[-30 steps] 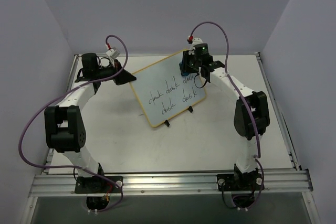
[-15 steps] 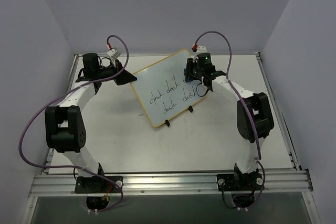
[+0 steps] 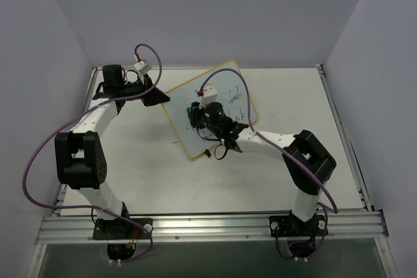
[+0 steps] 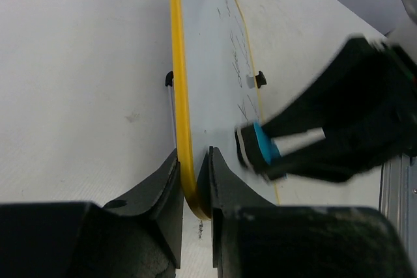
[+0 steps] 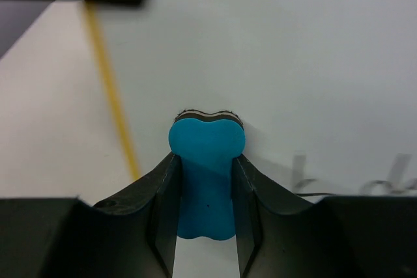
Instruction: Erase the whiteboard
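Now presses blue eraser (image 5: 206,140), clamped in right end effector (image 5: 206,164), flat on the whiteboard (image 3: 229,86) standing mid-frame on the tabletop (image 3: 151,175); pinches its yellow edge with left end effector (image 4: 193,162) (likely bracing against the wiping push).

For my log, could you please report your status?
Left gripper shut on whiteboard edge. Right gripper shut on blue eraser, against board. Writing not yet cleared. Nothing blocking.
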You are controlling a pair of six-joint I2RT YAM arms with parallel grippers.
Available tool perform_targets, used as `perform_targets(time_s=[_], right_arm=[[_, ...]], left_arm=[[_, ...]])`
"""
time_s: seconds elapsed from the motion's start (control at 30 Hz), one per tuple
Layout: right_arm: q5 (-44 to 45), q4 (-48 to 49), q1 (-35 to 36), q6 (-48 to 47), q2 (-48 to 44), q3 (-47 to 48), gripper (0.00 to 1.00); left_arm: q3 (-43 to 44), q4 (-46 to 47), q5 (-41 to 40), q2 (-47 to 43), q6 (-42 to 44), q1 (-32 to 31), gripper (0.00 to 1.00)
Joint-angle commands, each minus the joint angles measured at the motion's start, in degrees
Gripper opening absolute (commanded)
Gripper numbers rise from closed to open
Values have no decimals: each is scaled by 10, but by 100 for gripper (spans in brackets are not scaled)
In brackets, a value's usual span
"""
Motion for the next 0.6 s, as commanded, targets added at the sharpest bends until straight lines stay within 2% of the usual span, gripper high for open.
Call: perform_targets(time_s=[0.0, 0.2, 0.57], right_arm=[[69, 87, 85, 5, 22, 12, 0], [141, 75, 99, 5, 78, 55, 0], [165, 122, -30, -14, 12, -77, 0]], left_arm=[[28, -8, 42, -20, 98, -11, 2], [27, -16, 40, -23, 107, -12, 2], [42, -31, 41, -12, 115, -8, 2]])
